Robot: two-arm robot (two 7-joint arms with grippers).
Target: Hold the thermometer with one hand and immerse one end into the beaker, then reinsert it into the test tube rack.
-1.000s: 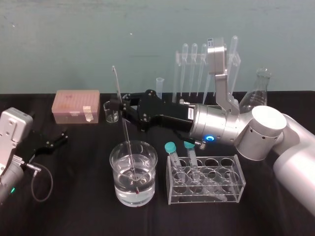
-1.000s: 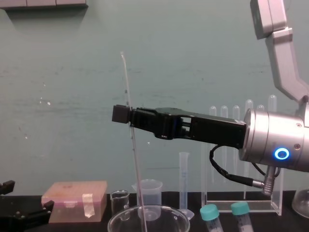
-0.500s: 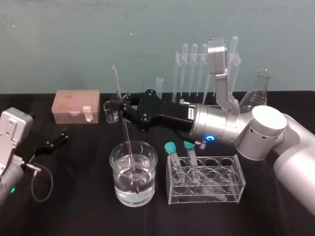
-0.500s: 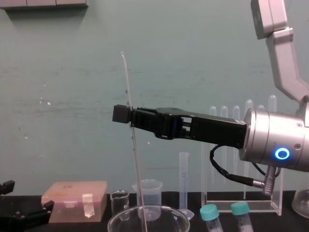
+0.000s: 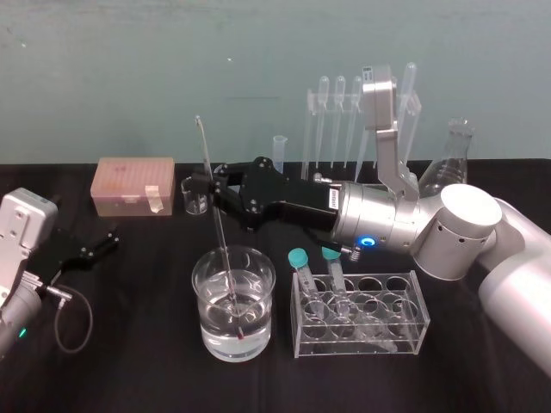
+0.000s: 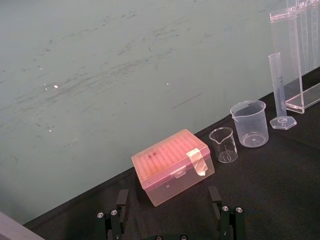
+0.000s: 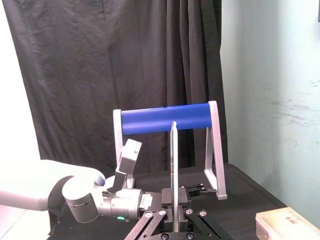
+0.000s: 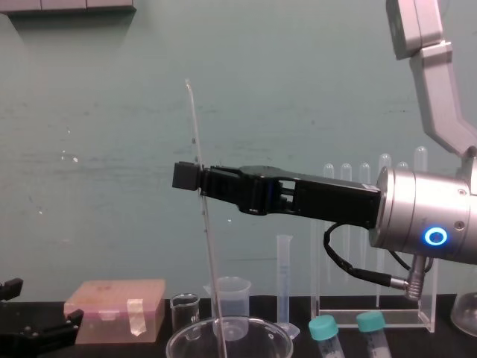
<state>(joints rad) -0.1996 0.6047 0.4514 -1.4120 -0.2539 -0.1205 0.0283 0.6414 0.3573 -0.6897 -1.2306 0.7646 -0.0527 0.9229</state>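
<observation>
My right gripper (image 5: 205,182) is clamped tight on the thermometer (image 5: 220,237) — the rod is nearly upright, its red tip down in the water of the large glass beaker (image 5: 207,318) at six o'clock. The whitish beaker (image 8: 231,294) stands at the glass beaker's twelve, the test tube rack (image 8: 373,318) at two. My left gripper (image 5: 102,243) is parked at nine, jaws apart.

Chest view's bottom edge crops the thermometer (image 8: 209,246).

The right gripper (image 5: 207,183), clamped on the thermometer (image 5: 219,232), holds still, and the rod's submerged end stays in place within the glass beaker (image 5: 263,292).
</observation>
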